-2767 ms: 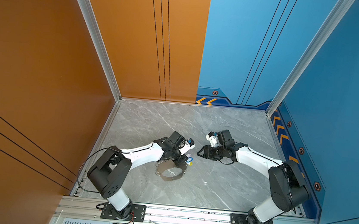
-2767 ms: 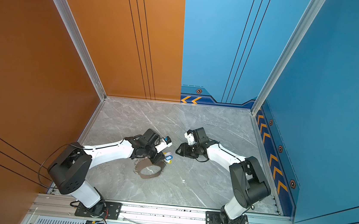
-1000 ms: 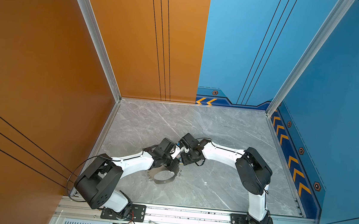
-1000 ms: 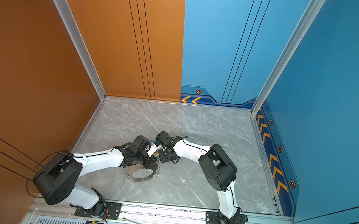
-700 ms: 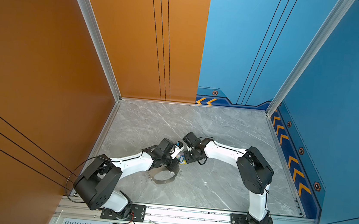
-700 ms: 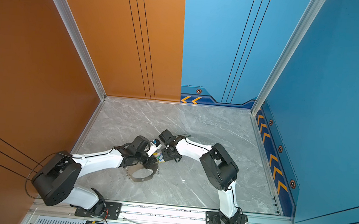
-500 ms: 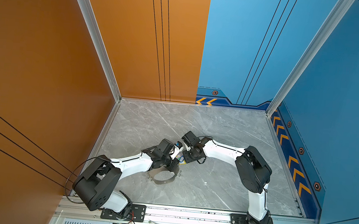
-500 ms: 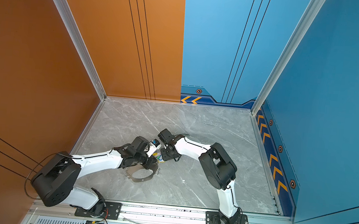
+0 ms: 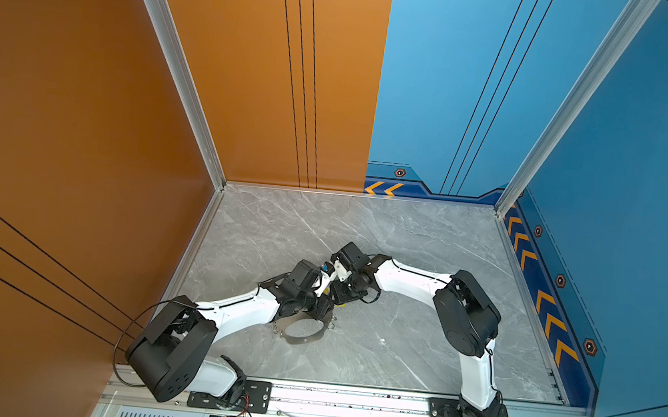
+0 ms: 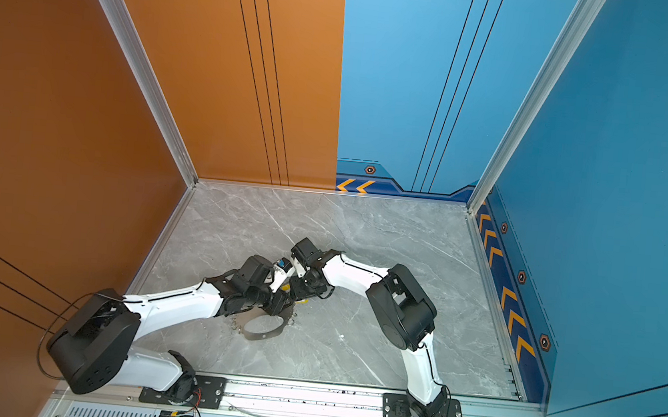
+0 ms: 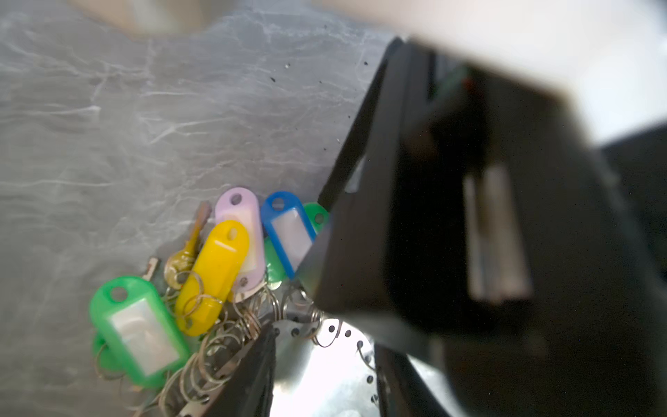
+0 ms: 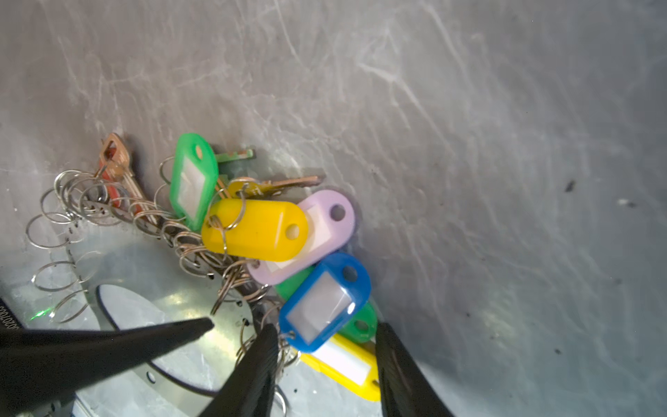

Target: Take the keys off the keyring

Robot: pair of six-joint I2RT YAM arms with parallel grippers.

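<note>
On the grey table, near the middle, the two arms meet. The left tool reaches in from 8 o'clock and hangs over the far edge of the keyring. In the left wrist view its fingers are apart, and the shiny keyring shows between them. The keyring lies flat on the table, at 6 o'clock from both tools. The keys sit in a heap at its 1 o'clock edge, hooked on little silver rings, with green, yellow, pink and blue tags. The right tool reaches in from 3 o'clock. Its fingers stand one on each side of the blue tag. They do not squeeze it.
</note>
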